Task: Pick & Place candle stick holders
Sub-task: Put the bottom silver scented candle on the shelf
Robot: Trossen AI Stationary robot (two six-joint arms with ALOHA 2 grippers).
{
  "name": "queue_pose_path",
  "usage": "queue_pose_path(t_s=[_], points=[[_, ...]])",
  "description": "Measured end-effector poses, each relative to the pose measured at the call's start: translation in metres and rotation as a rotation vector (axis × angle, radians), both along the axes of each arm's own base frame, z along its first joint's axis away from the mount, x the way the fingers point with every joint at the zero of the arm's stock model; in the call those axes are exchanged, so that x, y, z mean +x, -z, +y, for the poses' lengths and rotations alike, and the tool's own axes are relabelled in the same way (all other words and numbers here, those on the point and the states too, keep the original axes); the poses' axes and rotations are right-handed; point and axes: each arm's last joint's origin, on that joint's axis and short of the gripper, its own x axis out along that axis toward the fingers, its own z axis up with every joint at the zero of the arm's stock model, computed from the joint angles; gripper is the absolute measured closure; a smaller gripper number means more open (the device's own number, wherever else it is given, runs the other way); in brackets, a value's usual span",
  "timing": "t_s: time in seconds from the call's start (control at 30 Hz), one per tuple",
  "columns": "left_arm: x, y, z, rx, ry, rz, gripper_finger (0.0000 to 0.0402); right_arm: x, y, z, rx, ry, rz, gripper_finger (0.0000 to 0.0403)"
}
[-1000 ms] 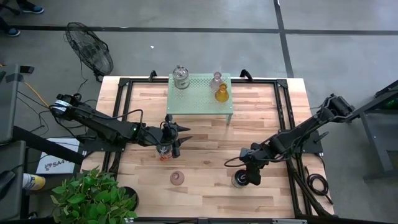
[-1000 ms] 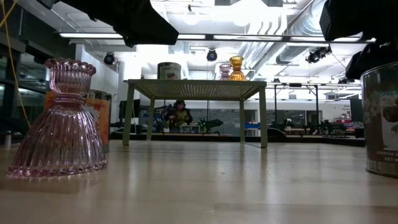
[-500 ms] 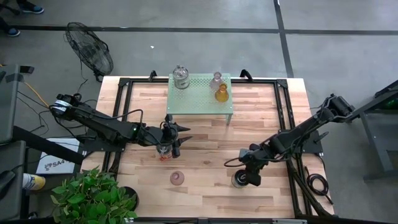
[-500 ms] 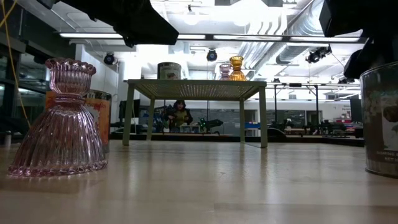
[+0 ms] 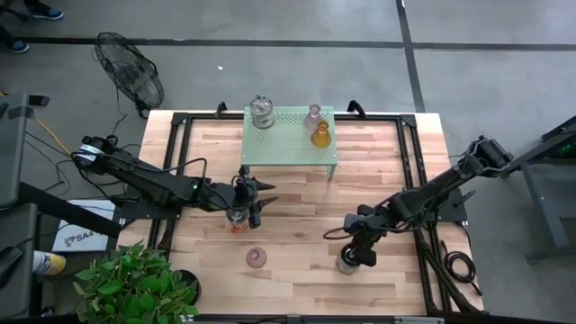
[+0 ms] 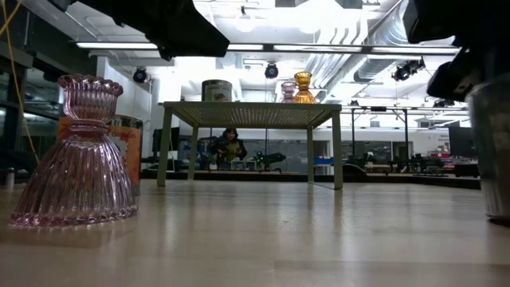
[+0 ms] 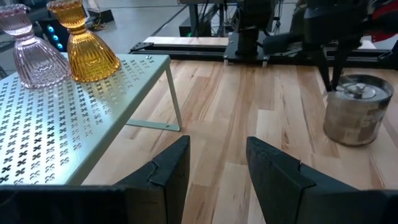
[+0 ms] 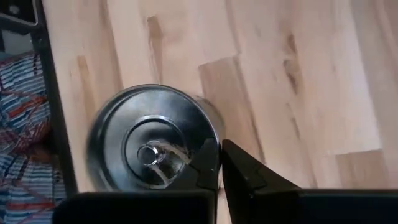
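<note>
- High view, looking straight down: a wooden table [image 5: 297,243] with a green perforated shelf [image 5: 290,137] at its far edge and a dark arm reaching in from each side.
- On the shelf stand three holders: a clear jar-like one [image 5: 261,111], a pale pink bell-shaped one [image 5: 312,116] and an amber one [image 5: 320,135] just beside it.
- Another pink bell-shaped holder [image 5: 256,258] stands alone on the table near the front edge.
- The right gripper [image 5: 353,241] hangs directly over a silvery jar-like holder [image 5: 347,260] on the table's right front. In the right wrist view its fingers [image 8: 231,163] are pressed nearly together, their tips at the rim of the jar's lid [image 8: 152,146]; whether they pinch the rim I cannot tell.
- The left gripper [image 5: 259,205] waits at mid-table over another jar-like holder [image 5: 238,219]. In the left wrist view its fingers [image 7: 171,168] are spread apart and hold nothing.
- The step in hand appears to be picking up the silvery jar with the right arm.
- Next, that arm would need a secure hold on the jar, a straight lift, then a carry to the shelf's free middle area, clear of the holders there.
</note>
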Motion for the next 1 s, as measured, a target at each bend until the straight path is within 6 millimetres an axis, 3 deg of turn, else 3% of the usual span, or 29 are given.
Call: queue_pose_path(t_s=[0.17,0.53,0.77,1.0], points=[[0.001,-0.003,-0.001,-0.013,0.02,-0.025,0.0247,0.008,-0.006,-0.008,-0.037,-0.013,-0.033,0.0402],[0.002,-0.003,-0.004,-0.041,0.137,-0.018,0.0247,0.037,-0.051,-0.027,-0.159,-0.056,-0.184,0.0403],[0.009,0.001,-0.01,0.042,0.276,-0.026,0.0247,0.073,-0.048,-0.052,-0.213,-0.073,-0.198,0.0403],[0.021,0.022,-0.014,0.233,0.363,0.048,0.0247,0.11,-0.05,-0.076,-0.203,-0.121,-0.21,0.0403]])
